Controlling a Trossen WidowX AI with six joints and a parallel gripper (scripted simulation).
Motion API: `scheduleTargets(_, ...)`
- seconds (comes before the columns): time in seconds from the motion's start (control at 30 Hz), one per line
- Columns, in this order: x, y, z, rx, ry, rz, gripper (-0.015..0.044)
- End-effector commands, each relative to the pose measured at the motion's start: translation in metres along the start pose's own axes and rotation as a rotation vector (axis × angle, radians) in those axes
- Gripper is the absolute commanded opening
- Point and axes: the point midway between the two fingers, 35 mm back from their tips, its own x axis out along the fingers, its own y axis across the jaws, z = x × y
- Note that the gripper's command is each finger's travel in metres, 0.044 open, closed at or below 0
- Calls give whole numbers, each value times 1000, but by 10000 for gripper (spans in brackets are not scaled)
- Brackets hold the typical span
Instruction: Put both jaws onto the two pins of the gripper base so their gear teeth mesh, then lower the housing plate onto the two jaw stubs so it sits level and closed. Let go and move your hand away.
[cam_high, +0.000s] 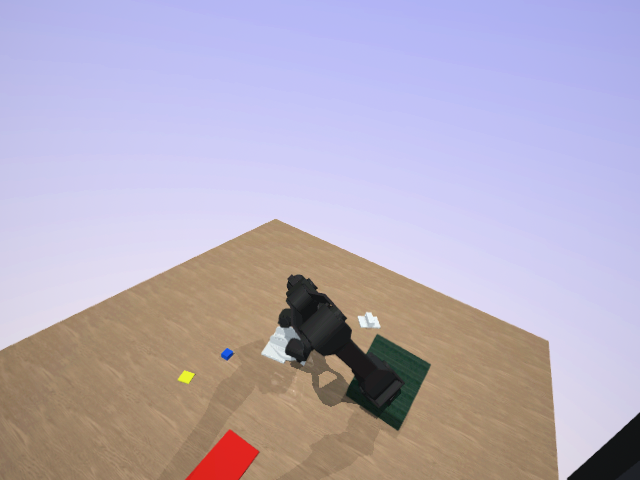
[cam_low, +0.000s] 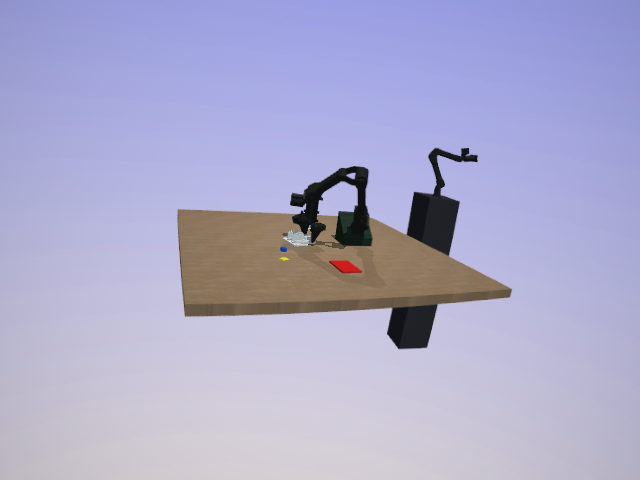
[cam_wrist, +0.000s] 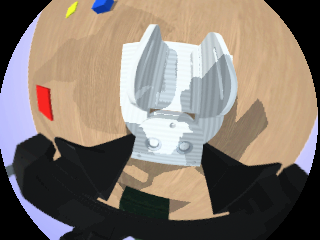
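The white gripper base (cam_wrist: 126, 102) (cam_high: 272, 352) (cam_low: 290, 241) lies flat on the table. In the wrist view the left jaw (cam_wrist: 144, 75) and right jaw (cam_wrist: 220, 92) stand on it, side by side with a gap between them. The white housing plate (cam_wrist: 169, 156) lies over their near ends, with two round stubs showing at its holes. My gripper (cam_wrist: 168, 140) (cam_high: 291, 333) (cam_low: 309, 237) points down and is shut on the housing plate, one finger at each side. The gear teeth are hidden. I cannot tell whether the plate is fully level.
A small white piece with a raised block (cam_high: 368, 320) lies near the arm's green mount (cam_high: 413, 379) (cam_low: 347, 236). A blue cube (cam_high: 226, 353) (cam_low: 283, 249) (cam_wrist: 103, 5), yellow square (cam_high: 186, 376) (cam_low: 284, 258) and red slab (cam_high: 227, 454) (cam_low: 345, 266) (cam_wrist: 44, 103) lie on the table.
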Motion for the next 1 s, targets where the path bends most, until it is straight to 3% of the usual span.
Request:
scheduleTargets(0.0,0,0,0,4,0,0,351)
scheduleTargets(0.2,0,0,0,4,0,0,351)
scheduleTargets(0.33,0,0,0,0,0,0,440)
scheduleTargets(0.8,-2,0,0,0,0,0,440)
scheduleTargets(0.97,-38,-2,1,2,1,-3,440)
